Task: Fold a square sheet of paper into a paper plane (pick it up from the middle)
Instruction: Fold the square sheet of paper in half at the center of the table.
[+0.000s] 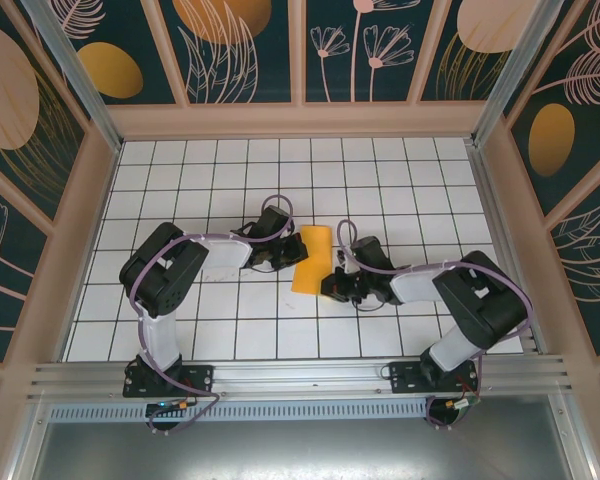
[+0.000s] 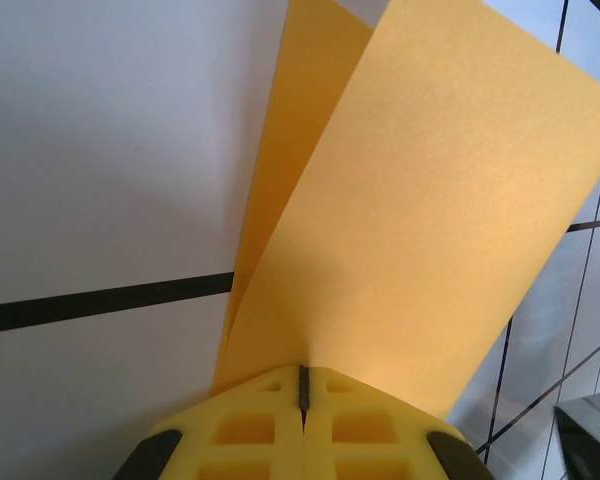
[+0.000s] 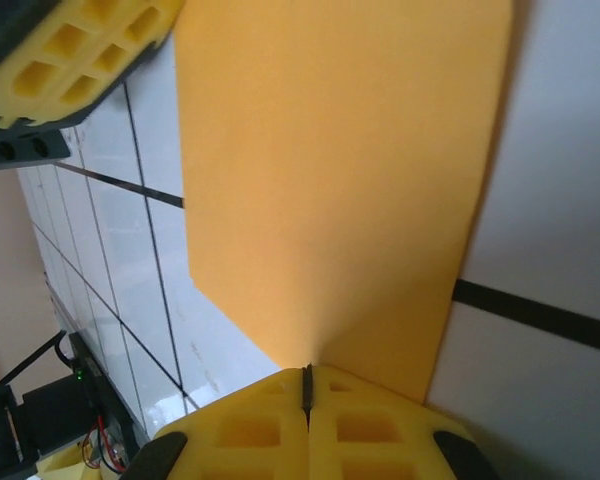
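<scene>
Left wrist view, close in: the left gripper [image 2: 303,395] is pinched tight on the square sheet of paper [image 2: 430,200], which fans straight ahead of its jaws in two layers. Farther off, the right gripper [image 3: 306,385] slides along the opposite edge. The sheet's long axis runs front to back between both jaws, neither arm nearer.

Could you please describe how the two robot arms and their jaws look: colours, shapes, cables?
The left arm and the right arm have bulky black joint housings, white links and thin purple cables looping alongside. The left gripper and the right gripper carry yellow jaws moulded with a grid of square recesses, with dark parts at the sides.
</scene>
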`<state>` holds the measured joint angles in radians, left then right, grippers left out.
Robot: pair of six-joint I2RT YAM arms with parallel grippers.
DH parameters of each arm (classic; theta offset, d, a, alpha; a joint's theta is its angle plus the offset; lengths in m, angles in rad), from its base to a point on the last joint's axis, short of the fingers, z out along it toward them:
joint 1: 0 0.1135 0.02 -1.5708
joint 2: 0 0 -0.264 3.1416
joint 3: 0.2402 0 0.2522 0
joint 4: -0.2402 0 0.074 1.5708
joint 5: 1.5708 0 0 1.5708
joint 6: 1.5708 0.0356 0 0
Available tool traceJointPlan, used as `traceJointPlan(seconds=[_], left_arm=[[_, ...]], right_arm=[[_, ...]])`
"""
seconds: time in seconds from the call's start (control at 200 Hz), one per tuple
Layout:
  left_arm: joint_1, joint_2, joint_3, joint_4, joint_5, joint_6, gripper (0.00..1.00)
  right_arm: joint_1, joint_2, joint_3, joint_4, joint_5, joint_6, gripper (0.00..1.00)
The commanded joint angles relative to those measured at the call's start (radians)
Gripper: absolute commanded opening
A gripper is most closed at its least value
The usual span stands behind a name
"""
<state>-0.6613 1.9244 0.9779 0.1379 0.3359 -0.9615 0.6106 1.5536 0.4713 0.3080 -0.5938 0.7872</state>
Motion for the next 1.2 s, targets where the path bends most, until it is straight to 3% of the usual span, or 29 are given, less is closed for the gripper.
traceJointPlan(seconds=[0.0, 0.15, 0.36, 0.691, 0.986, 1.196], left_arm=[[-0.005, 0.046, -0.033, -0.087, -0.02, 0.02, 0.0], [-0.005, 0.051, -0.036, -0.085, -0.02, 0.021, 0.0], [-0.005, 0.054, -0.033, -0.087, -0.018, 0.023, 0.0], [-0.006, 0.06, -0.03, -0.09, -0.023, 0.024, 0.0], [-0.006, 0.06, -0.026, -0.096, -0.024, 0.03, 0.0], [-0.005, 0.056, -0.028, -0.096, -0.026, 0.03, 0.0]], right_arm=[[-0.056, -0.102, 0.041, 0.033, -0.008, 0.005, 0.0], [-0.15, -0.057, 0.112, 0.048, -0.054, -0.029, 0.0], [-0.156, 0.093, 0.191, 0.039, -0.047, -0.055, 0.0], [-0.176, 0.235, 0.135, 0.092, 0.011, -0.068, 0.0], [-0.178, 0.113, 0.215, 0.009, -0.012, -0.082, 0.0], [-0.18, 0.195, 0.282, -0.015, -0.011, -0.115, 0.0]])
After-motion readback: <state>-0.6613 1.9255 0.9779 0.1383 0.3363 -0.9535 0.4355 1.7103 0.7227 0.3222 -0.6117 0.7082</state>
